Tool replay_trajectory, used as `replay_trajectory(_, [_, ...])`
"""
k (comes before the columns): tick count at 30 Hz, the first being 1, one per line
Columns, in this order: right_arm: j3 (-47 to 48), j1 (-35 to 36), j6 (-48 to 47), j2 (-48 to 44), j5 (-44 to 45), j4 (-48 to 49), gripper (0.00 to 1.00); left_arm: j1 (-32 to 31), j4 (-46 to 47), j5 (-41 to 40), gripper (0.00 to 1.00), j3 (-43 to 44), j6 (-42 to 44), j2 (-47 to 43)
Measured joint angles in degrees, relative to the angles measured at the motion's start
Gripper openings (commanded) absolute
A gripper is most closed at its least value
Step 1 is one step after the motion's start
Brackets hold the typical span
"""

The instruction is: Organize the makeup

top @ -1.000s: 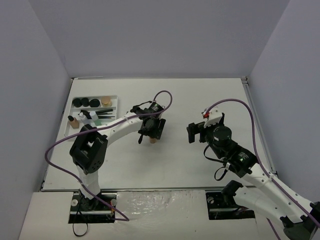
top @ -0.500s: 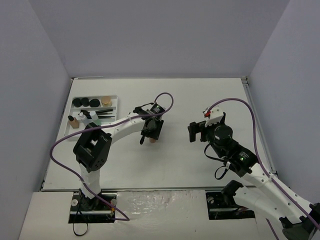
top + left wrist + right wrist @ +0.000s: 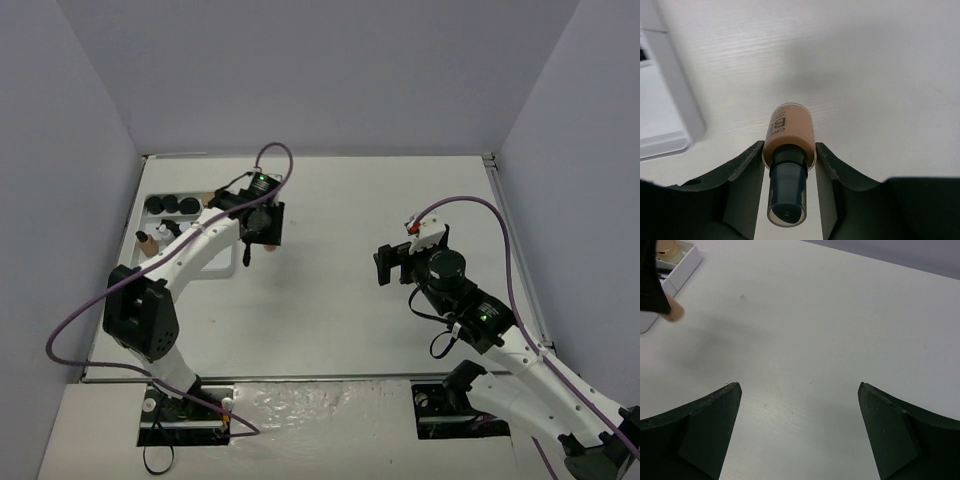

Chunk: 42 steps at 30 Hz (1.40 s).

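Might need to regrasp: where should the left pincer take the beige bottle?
Grip the beige bottle on its tan body just under the dark cap, coming from the cap end, one finger each side, as the left pincer holds it now. The body is round and wider than the cap.

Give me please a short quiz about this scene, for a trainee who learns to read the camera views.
1. True or false: the left end effector grips a beige bottle.
2. Which one is open and empty? A) the left one B) the right end effector
3. Fill in: in the left wrist view, the white tray lies to the ____ of the bottle.
Key: 1 true; 2 B; 3 left.
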Motion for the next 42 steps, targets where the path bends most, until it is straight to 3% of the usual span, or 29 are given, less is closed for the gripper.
replay_trajectory(6, [0.0, 0.0, 0.0, 0.0, -0.9, 0.0, 1.0, 13.4, -0.2, -1.5, 0.01, -0.1, 1.2, -4.3])
replay_trajectory(11, [0.0, 0.0, 0.0, 0.0, -1.7, 0.0, 1.0, 18.3, 0.0, -1.7, 0.01, -1.2, 1.7, -2.2])
replay_trajectory(19, [0.0, 0.0, 0.0, -0.1, -2.3, -0.7, 1.0, 21.3, 3.0, -1.0, 0.0, -1.6, 2.0, 5.0])
replay_trajectory(32, [0.0, -0.1, -0.1, -0.8, -2.7, -1.6, 1.0, 22.3, 7.2, -1.1, 0.01, -5.3, 2.1, 6.8])
replay_trajectory(42, [0.0, -0.1, -0.2, -0.5, -2.7, -1.6, 1.0, 23.1, 9.3, -0.7, 0.12, -5.7, 2.1, 6.9])
